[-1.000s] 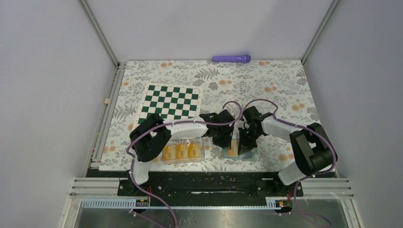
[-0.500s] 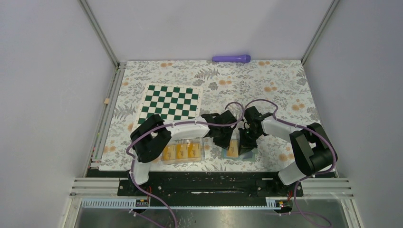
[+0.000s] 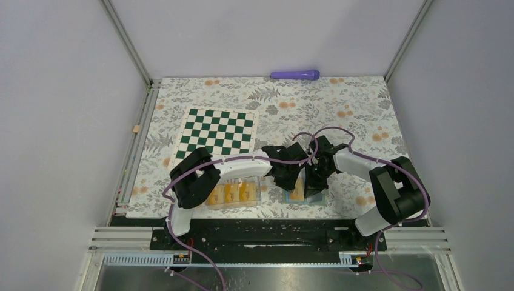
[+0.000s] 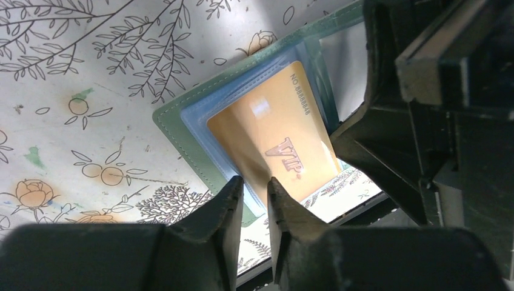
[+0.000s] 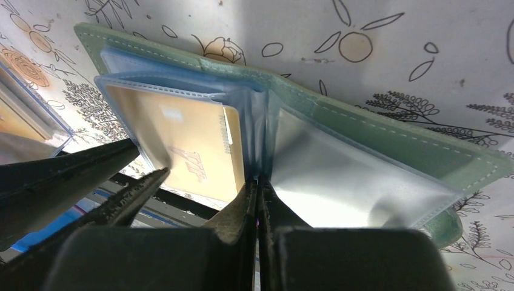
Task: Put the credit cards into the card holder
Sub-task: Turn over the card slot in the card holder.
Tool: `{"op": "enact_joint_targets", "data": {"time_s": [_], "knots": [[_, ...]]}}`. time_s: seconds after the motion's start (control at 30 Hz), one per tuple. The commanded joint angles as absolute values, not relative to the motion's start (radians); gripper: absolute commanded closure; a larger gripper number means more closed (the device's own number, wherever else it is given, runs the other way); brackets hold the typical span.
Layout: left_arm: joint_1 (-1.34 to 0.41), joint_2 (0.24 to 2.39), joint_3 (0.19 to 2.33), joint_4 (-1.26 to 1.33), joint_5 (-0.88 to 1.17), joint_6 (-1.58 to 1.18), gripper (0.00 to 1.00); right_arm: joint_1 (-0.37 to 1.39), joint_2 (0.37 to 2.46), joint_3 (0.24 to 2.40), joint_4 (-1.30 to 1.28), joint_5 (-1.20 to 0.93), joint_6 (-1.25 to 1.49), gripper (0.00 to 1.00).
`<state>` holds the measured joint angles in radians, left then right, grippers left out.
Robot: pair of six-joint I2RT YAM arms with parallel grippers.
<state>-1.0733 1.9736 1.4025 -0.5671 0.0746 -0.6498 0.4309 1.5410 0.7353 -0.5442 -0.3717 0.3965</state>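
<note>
Left gripper (image 4: pixel 255 189), slightly open, is at the credit card's (image 4: pixel 274 136) near edge — the card sits partly inside the open card holder (image 5: pixel 388 130) on the floral mat (image 3: pixel 339 103); right gripper (image 5: pixel 257 193), closed, clamps the holder's blue sleeves (image 5: pixel 339 173).

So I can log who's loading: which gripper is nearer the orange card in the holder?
Left. The left gripper is slightly open at the orange card's edge; the right gripper clamps the card holder's middle fold beside it.
</note>
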Motion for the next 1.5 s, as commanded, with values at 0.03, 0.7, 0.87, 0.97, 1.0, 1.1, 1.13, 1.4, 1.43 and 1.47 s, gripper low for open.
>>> {"op": "enact_joint_targets", "data": {"time_s": [0.03,0.7,0.87,0.97,1.0,1.1,1.13,1.4,1.43,1.47], "knots": [[-1.085,1.955,1.454,-0.549,0.069,-0.641,0.83,0.441,1.559,0.738,-0.541,-0.392,0.382,1.0],[-1.12,1.932,1.518,-0.593,0.043,-0.593,0.71,0.44,1.562,0.742,-0.544,-0.395,0.381,1.0],[-1.121,1.928,1.518,-0.584,0.049,-0.594,0.68,0.44,1.549,0.744,-0.543,-0.404,0.384,1.0],[-1.121,1.919,1.513,-0.57,0.053,-0.6,0.67,0.44,1.537,0.745,-0.547,-0.404,0.386,1.0],[-1.12,1.915,1.51,-0.563,0.056,-0.6,0.67,0.44,1.535,0.746,-0.546,-0.403,0.385,1.0],[-1.12,1.892,1.497,-0.537,0.061,-0.608,0.59,0.441,1.533,0.746,-0.548,-0.406,0.386,1.0],[-1.12,1.887,1.494,-0.532,0.059,-0.61,0.55,0.44,1.533,0.746,-0.549,-0.406,0.386,1.0],[-1.121,1.873,1.483,-0.515,0.06,-0.608,0.48,0.44,1.536,0.747,-0.547,-0.411,0.387,1.0],[-1.121,1.874,1.481,-0.507,0.069,-0.608,0.48,0.44,1.535,0.747,-0.547,-0.41,0.386,1.0],[-1.122,1.873,1.476,-0.497,0.078,-0.607,0.48,0.44,1.535,0.746,-0.547,-0.411,0.386,1.0]]}}
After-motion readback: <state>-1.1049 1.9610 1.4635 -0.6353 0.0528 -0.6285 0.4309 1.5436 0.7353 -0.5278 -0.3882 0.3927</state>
